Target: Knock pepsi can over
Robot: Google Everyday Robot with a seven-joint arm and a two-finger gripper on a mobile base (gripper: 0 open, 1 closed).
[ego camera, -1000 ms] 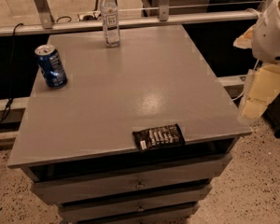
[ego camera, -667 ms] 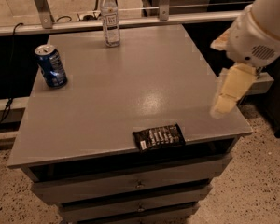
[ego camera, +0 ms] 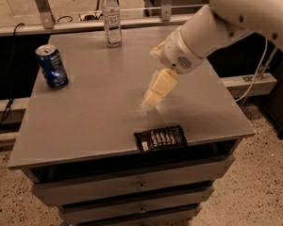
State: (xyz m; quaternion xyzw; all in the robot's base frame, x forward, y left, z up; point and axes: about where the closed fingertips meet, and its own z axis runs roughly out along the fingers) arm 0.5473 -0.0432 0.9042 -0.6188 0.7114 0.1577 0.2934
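The end effector (ego camera: pixel 154 94) is seen smeared at mid-frame over the surface (ego camera: pixel 94 112); its opening cannot be told. The pepsi can (ego camera: pixel 52 66) is seen upright at left, well apart. The arm (ego camera: pixel 236 13) is cut off upper right.

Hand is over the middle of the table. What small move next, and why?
Probably carry the hand toward the left edge of the table, at the pepsi can. The can stands upright there, well apart from the hand and untouched. The bottle stands farther back and the dark packet lies at the front edge, both seemingly off that path.
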